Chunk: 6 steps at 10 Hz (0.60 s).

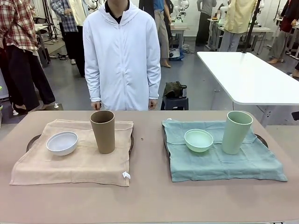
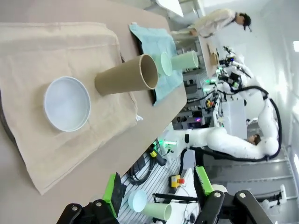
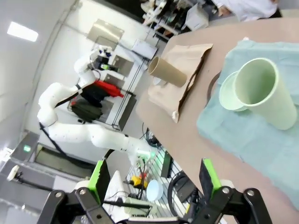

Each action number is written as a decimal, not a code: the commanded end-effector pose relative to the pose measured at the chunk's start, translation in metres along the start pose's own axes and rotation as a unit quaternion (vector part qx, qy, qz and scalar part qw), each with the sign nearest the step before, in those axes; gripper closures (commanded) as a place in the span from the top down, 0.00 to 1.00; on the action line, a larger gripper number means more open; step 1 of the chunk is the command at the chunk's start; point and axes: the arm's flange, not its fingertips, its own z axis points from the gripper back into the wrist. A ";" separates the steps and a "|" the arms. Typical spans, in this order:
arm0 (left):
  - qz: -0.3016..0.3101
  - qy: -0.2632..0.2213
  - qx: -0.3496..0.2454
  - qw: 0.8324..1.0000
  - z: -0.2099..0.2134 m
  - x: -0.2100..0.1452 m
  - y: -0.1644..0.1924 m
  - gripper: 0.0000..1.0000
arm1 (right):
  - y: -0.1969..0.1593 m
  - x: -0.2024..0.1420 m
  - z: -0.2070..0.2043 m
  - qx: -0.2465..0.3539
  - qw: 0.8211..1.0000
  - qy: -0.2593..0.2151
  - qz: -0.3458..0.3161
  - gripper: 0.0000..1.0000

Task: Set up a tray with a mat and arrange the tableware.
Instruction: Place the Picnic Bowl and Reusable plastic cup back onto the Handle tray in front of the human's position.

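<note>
A: Grippers first, nearest us. Left gripper (image 2: 159, 196) hangs off the table edge, jaws well apart, nothing between the green pads. Right gripper (image 3: 154, 182) likewise, wide open and empty.

B: And the tableware?

A: On the beige mat (image 1: 70, 163), white bowl (image 1: 62, 143) sits at nine o'clock of the brown tumbler (image 1: 103, 131), just beside it. On the teal mat (image 1: 224, 161), mint bowl (image 1: 198, 140) at nine o'clock of the pale green tumbler (image 1: 237, 132), again just beside. A dark tray (image 1: 33, 139) rim peeks from under each mat.

B: How would they handle?

A: My guess: light, stiff, smooth-walled, so a bit slippery. Tumblers are tall and narrow-footed, likely to tip; I'd pinch across the wall below the rim. Bowls are low and stable; take one rim wall between the pads.

B: Beyond that?

A: At twelve o'clock, a person (image 1: 122, 56) in white stands at the far edge, hands down.
</note>
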 end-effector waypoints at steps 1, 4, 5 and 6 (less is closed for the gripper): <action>-0.034 0.015 -0.006 0.999 -0.008 -0.009 0.002 0.81 | 0.003 0.010 0.018 0.009 1.000 0.012 -0.021 1.00; -0.033 0.011 -0.006 0.999 -0.008 -0.003 0.002 0.81 | 0.003 0.009 0.011 0.009 1.000 0.009 -0.011 1.00; -0.033 0.011 -0.006 0.999 -0.008 -0.003 0.002 0.81 | 0.003 0.009 0.011 0.009 1.000 0.009 -0.011 1.00; -0.033 0.011 -0.006 0.999 -0.008 -0.003 0.002 0.81 | 0.003 0.009 0.011 0.009 1.000 0.009 -0.011 1.00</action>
